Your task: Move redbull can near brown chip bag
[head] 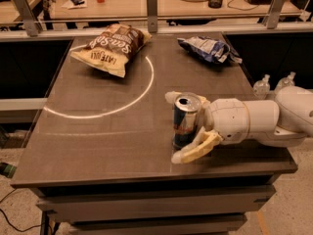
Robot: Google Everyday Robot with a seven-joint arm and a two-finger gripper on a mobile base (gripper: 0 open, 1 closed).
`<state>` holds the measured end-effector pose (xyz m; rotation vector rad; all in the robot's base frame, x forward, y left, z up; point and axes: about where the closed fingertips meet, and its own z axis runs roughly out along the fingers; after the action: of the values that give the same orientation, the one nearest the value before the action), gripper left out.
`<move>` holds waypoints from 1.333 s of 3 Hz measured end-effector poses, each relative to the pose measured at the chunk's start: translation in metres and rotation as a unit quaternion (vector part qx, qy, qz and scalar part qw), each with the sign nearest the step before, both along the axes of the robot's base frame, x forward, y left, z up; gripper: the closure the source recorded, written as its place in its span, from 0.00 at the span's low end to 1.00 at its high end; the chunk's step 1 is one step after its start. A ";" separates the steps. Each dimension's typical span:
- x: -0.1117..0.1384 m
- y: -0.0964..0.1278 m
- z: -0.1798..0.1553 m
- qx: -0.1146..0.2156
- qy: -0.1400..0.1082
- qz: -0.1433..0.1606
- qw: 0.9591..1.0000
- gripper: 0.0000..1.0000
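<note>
The redbull can (186, 123) stands upright on the table (98, 146), right of centre near the front edge. My gripper (175, 127) reaches in from the right and is open around the can. One finger (170, 97) lies behind it and the other finger (195, 150) in front, low by its base. The brown chip bag (112, 47) lies at the table's far left, well apart from the can.
A smaller blue and white bag (208, 49) lies at the far right of the table. A white arc (142, 94) is marked on the tabletop. Two plastic bottles (274, 83) stand beyond the right edge. A railing and a desk run behind the table.
</note>
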<state>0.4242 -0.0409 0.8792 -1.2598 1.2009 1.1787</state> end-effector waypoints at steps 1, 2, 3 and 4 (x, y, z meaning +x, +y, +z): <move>0.006 0.001 0.001 0.000 0.000 0.004 1.000 0.41; 0.009 -0.002 0.001 -0.008 0.003 0.002 1.000 0.64; 0.015 0.000 0.004 -0.013 0.002 0.006 1.000 0.87; 0.029 0.010 0.020 -0.008 -0.015 -0.007 1.000 1.00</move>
<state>0.4532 -0.0308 0.8990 -1.2737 1.1984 1.1383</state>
